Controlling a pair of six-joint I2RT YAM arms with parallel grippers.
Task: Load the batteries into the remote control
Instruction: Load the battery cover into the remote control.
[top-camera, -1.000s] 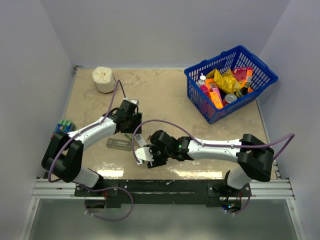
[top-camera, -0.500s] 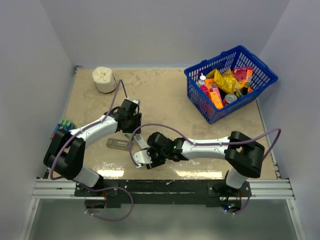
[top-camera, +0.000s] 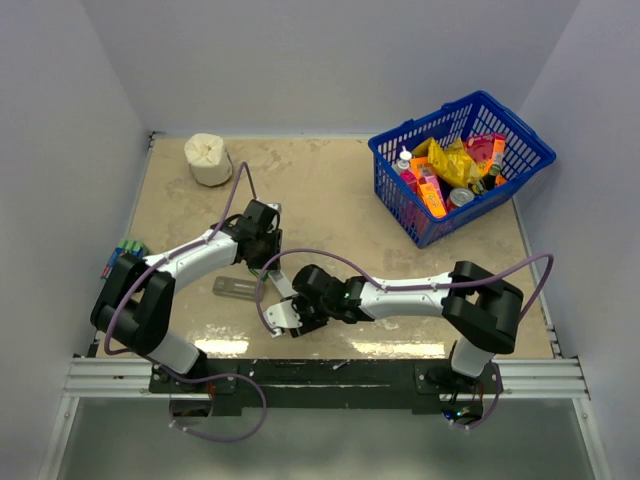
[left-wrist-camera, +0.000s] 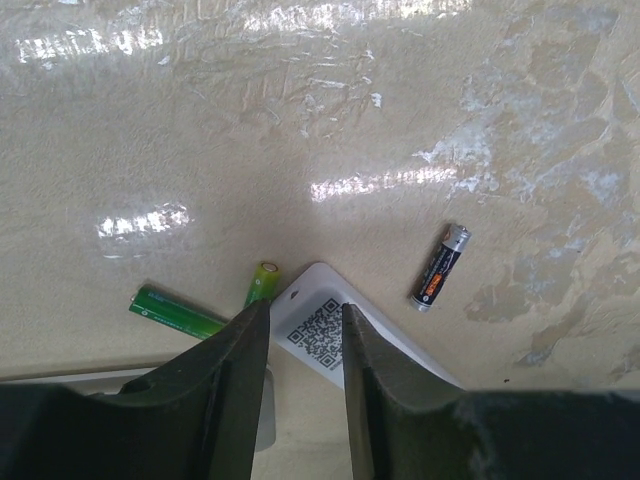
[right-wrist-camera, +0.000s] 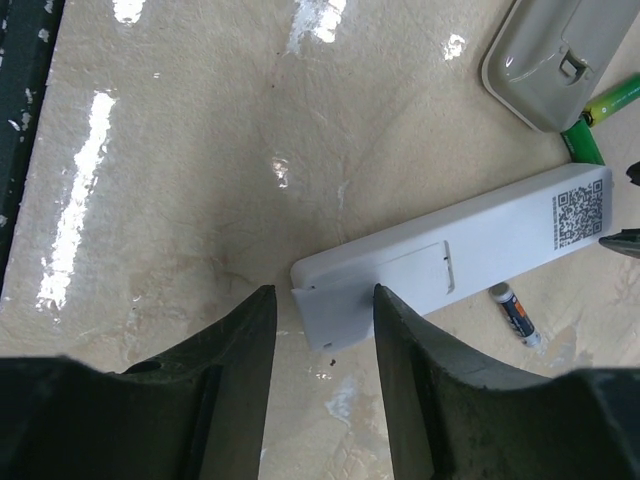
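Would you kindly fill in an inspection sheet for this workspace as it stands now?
Surface: beige marbled table, glossy, no spills seen.
Job's things: white remote lies flat, QR label up; grey remote-like case lies apart from it; two green batteries and one dark battery lie loose beside it.
Clutter: paper roll; blue basket of packets; green battery pack at the left edge.
Grippers: left tool straddles the remote's QR end; right tool straddles the other end; contact unclear on both.
Cables: purple cable loops along each arm.
Surroundings: grey walls on three sides; metal rail at the near edge.
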